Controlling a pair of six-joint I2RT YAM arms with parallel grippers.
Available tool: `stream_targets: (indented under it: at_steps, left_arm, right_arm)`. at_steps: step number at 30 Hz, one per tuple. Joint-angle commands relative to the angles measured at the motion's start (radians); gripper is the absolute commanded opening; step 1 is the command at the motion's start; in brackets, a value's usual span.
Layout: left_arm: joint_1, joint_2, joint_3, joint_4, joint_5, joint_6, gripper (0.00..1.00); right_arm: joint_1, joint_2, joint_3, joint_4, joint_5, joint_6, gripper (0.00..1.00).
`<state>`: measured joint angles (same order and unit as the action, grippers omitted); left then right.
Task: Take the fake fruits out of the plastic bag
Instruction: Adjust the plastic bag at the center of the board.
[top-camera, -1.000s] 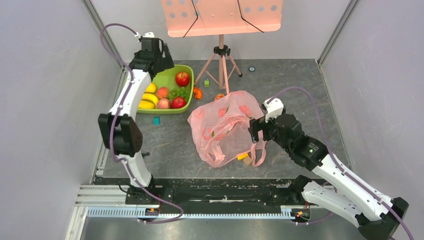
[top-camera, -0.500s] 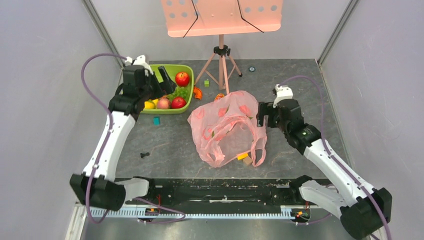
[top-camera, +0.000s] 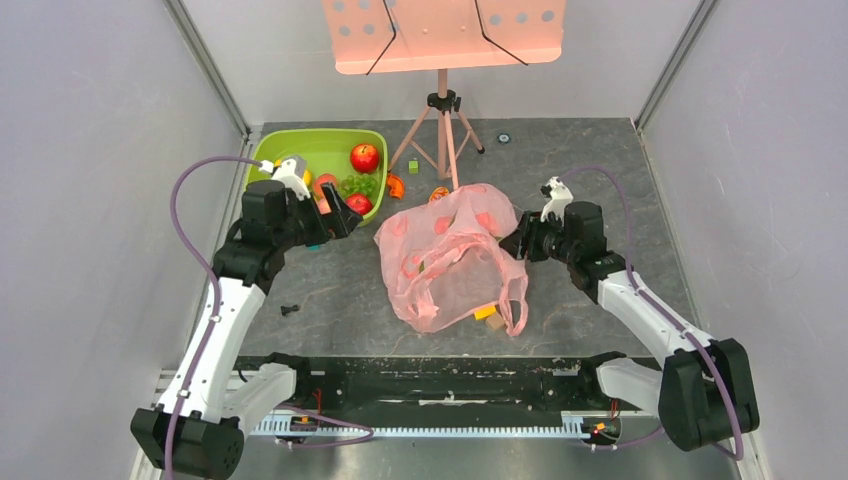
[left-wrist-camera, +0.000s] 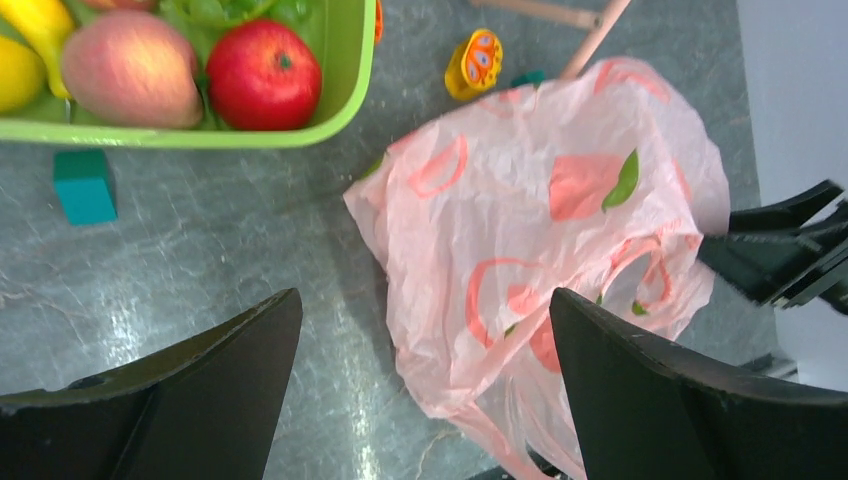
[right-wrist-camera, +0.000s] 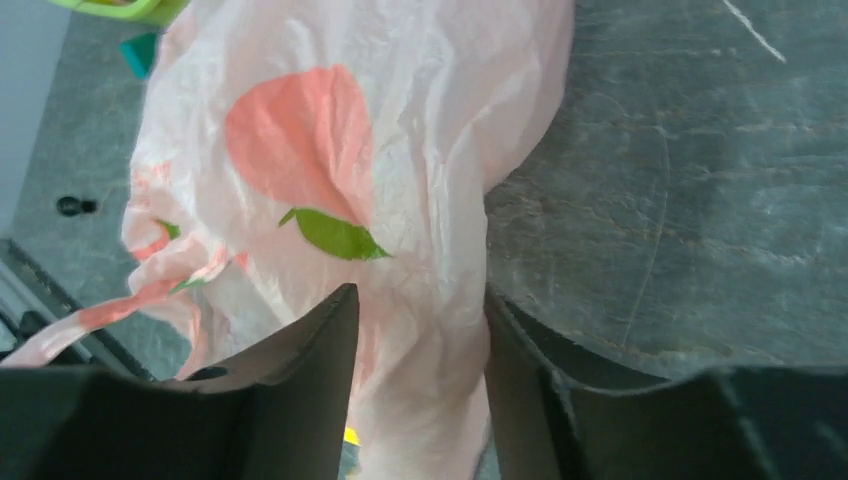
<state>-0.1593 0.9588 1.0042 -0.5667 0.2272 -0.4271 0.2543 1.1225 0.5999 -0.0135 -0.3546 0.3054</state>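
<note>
From above, the plastic bag (top-camera: 455, 260) is lying crumpled in the middle of the table (top-camera: 340, 290). The fake fruits (top-camera: 365, 157) are sitting in the green tub (top-camera: 310, 146) at the back left.

In the left wrist view, the left gripper (left-wrist-camera: 425, 310) is spread wide and is holding nothing, just beside the bag.

In the right wrist view, bag plastic is sitting between the fingers (right-wrist-camera: 310, 370) of the right gripper (right-wrist-camera: 415, 330). I cannot tell if it is squeezing.
</note>
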Motion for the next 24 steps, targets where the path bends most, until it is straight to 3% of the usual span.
stream_targets:
  at_steps: [1,2,6,9,15,21,23,24]
  left_arm:
    - [0.000,-0.049,-0.041,0.025,0.059,0.002,1.00]
    - [0.000,-0.055,-0.042,0.020,0.060,0.006,1.00]
    - [0.000,-0.084,-0.044,0.011,0.035,0.013,1.00]
    - [0.000,-0.099,-0.045,0.008,0.023,0.008,1.00]
    - [0.000,-0.128,-0.058,0.008,0.034,-0.006,1.00]
    - [0.000,-0.161,-0.079,-0.007,0.038,0.002,1.00]
    - [0.000,-0.173,-0.082,-0.016,0.029,0.005,1.00]
    - [0.000,-0.178,-0.081,-0.020,0.029,0.007,1.00]
  right_arm:
    - [-0.007,-0.029,0.053,0.120,-0.126,-0.005,0.37]
    - [-0.007,-0.046,0.082,0.110,-0.128,-0.023,0.27]
    - [-0.006,-0.138,0.211,0.039,-0.124,-0.071,0.06]
    - [-0.006,-0.207,0.292,-0.017,-0.112,-0.078,0.00]
    - [-0.006,-0.356,0.318,-0.081,-0.005,-0.065,0.00]
    - [-0.006,-0.366,0.283,-0.180,0.021,-0.075,0.00]
    - [-0.006,-0.338,0.259,-0.204,-0.015,-0.075,0.10]
    - [-0.006,-0.315,0.255,-0.228,-0.033,-0.082,0.23]
